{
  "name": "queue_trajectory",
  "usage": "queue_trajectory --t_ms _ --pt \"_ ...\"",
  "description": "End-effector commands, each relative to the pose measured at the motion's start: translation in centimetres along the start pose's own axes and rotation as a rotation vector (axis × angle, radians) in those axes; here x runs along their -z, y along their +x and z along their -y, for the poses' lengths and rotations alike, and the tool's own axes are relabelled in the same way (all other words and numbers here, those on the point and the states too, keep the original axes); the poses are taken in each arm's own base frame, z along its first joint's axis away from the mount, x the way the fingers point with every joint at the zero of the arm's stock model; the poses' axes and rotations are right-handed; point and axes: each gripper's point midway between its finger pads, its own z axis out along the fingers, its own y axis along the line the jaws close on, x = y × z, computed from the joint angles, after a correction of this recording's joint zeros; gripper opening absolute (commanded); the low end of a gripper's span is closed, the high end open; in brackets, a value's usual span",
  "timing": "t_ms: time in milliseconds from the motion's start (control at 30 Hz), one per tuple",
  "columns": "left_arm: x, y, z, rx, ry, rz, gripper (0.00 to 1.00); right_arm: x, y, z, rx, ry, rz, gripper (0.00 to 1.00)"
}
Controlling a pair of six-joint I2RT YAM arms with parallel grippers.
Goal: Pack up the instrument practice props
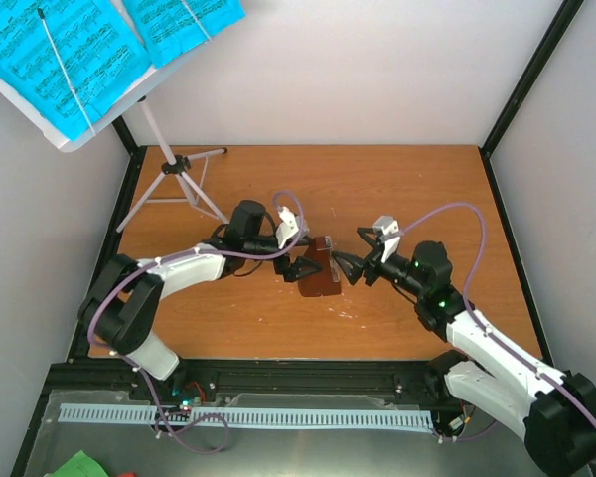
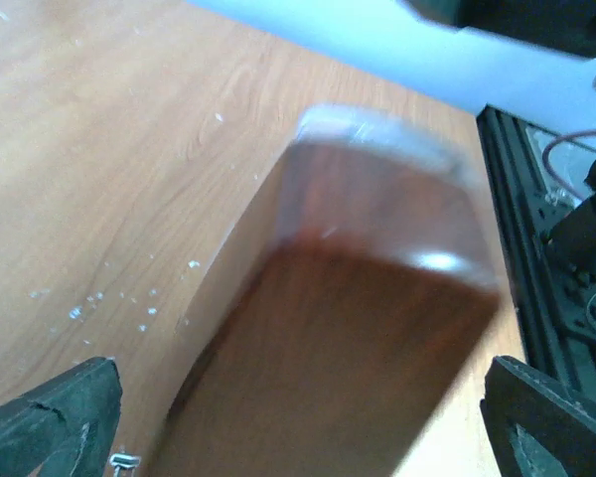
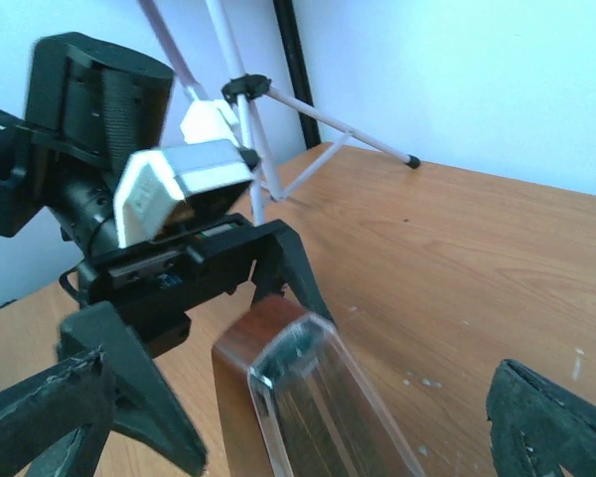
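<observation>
The metronome [image 1: 321,271] sits mid-worktop [image 1: 417,189] between my two arms, well apart from the music stand [image 1: 175,165] in the back left corner. My left pincer [image 1: 298,268] is spread wide with the brown body between its fingers. That wrist view is blurred, so I can't say whether a pad touches it, but nothing is gripped. My right pincer [image 1: 350,266] gapes wide too, empty, facing the clear cover. I'd close the left squarely on the flat sides first, slowly, so the metronome doesn't skid or tip.
</observation>
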Motion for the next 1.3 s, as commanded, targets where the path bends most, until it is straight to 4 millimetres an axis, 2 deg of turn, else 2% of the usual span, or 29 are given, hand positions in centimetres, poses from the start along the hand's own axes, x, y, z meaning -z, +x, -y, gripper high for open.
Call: queue_trajectory --t_ms 0,133,267,367,467,633,900,1133,1267 --pt "3.2 -5.7 1.8 -0.077 -0.054 0.152 0.99 -1.4 -2.2 -1.1 0.014 -0.122 -0.013 1.0" --pt "6.4 -7.6 1.8 0.008 -0.15 0.189 1.0 -3.5 -3.2 -1.1 0.034 -0.194 -0.058 1.0" --pt "12.5 -9.1 0.0 0.203 -0.246 0.264 1.0 -5.6 -3.2 -1.0 0.035 -0.277 -0.123 1.0" --pt "17.1 -9.2 -0.9 0.271 -0.289 0.335 0.99 -7.1 -2.4 -1.1 0.023 -0.349 -0.169 1.0" --pt "19.2 -8.9 -1.0 0.276 -0.293 0.344 0.99 -8.1 -1.2 -1.4 -0.01 -0.436 -0.237 1.0" --pt "20.5 -8.2 -1.9 0.247 -0.38 0.334 0.99 -7.7 1.2 -2.4 -0.08 -0.53 -0.307 0.98" --pt "21.0 -7.3 -3.2 0.224 -0.479 0.319 1.0 -6.4 4.4 -2.6 -0.123 -0.511 -0.361 0.93" --pt "21.8 -6.9 -4.0 0.22 -0.562 0.314 0.99 -6.2 7.2 -1.9 -0.094 -0.381 -0.387 0.83" --pt "22.3 -6.8 -4.3 0.222 -0.605 0.316 0.99 -6.4 7.0 -0.3 -0.017 -0.185 -0.33 0.74"
